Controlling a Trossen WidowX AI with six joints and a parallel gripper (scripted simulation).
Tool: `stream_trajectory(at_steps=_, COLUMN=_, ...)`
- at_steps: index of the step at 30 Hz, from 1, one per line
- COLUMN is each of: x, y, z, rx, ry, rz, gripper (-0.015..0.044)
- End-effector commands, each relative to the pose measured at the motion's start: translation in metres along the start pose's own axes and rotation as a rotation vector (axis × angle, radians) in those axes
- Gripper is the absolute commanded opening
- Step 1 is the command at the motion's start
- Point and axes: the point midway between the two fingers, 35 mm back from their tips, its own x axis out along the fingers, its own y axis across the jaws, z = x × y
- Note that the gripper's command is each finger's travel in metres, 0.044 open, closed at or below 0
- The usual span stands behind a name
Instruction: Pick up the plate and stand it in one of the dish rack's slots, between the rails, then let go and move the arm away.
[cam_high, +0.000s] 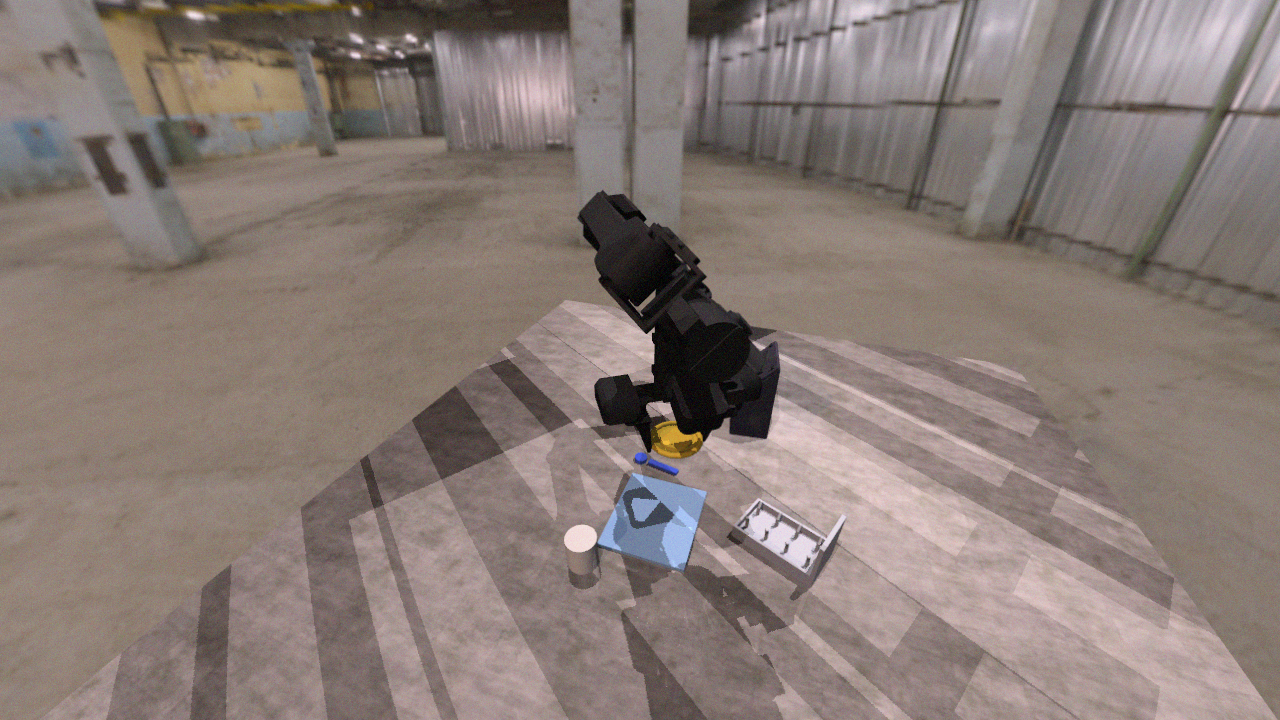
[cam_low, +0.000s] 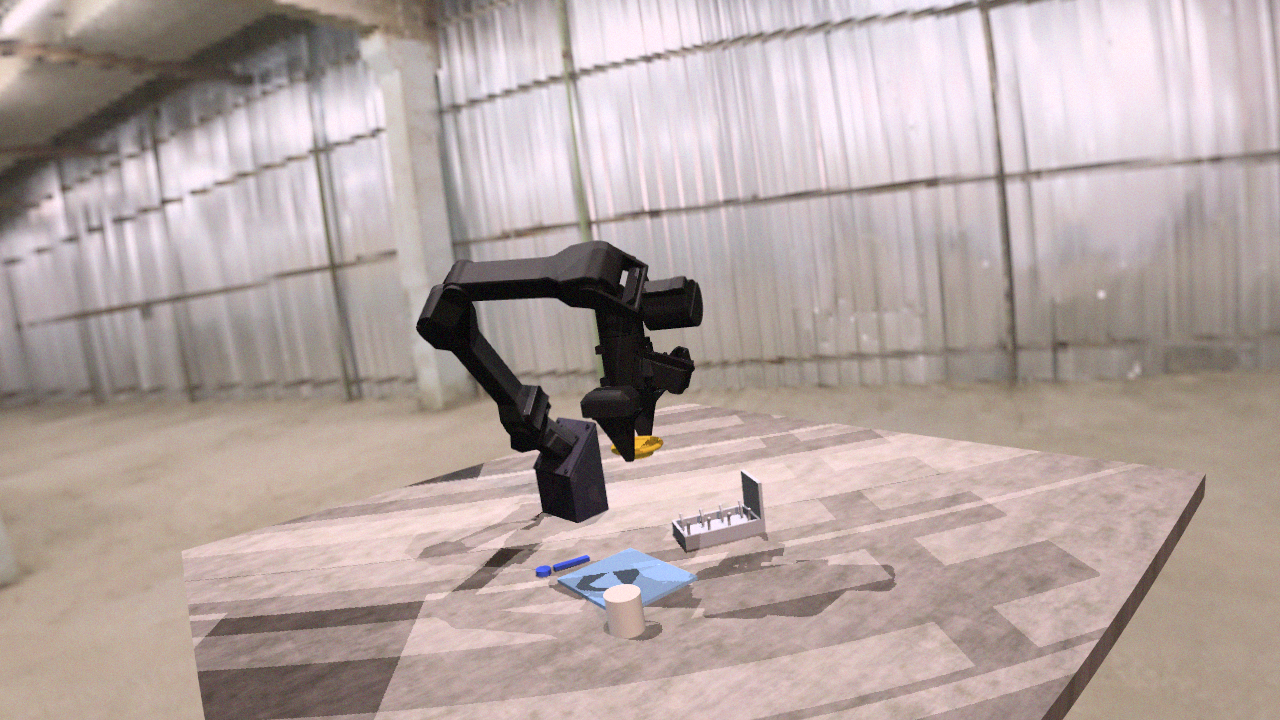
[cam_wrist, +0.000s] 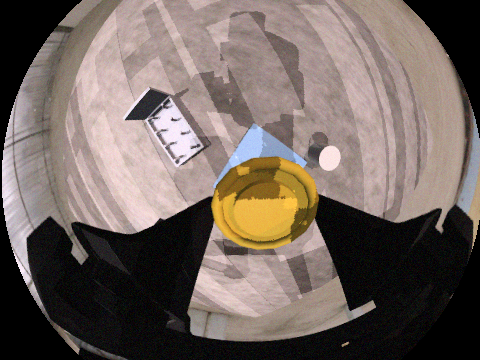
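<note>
My gripper (cam_high: 675, 438) (cam_low: 637, 444) (cam_wrist: 264, 202) is shut on the yellow plate (cam_high: 677, 439) (cam_low: 643, 444) (cam_wrist: 264, 208). It holds the plate roughly flat, high above the table. The white dish rack (cam_high: 780, 538) (cam_low: 717, 524) (cam_wrist: 172, 128) stands on the table, with a raised end panel and rows of short pegs. In the top view the rack is in front of the plate and to its right. In the wrist view it lies to the upper left of the plate.
A light blue square mat (cam_high: 651, 521) (cam_low: 626, 574) (cam_wrist: 262, 144) lies on the table below the plate. A beige cylinder (cam_high: 580, 548) (cam_low: 622, 610) (cam_wrist: 330, 158) stands beside the mat. A small blue spoon (cam_high: 656, 463) (cam_low: 561, 565) lies near the mat's far edge. The arm's base (cam_low: 570, 470) stands behind.
</note>
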Motion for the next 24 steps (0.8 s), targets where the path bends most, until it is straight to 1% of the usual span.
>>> stream_trajectory(at_steps=1, x=0.0, y=0.007, z=-0.002, rx=-0.128, ry=0.001, rz=0.004, gripper=0.0)
stream_trajectory(at_steps=24, x=0.0, y=0.045, z=-0.008, rx=-0.922, ry=-0.003, rz=0.004, gripper=0.0)
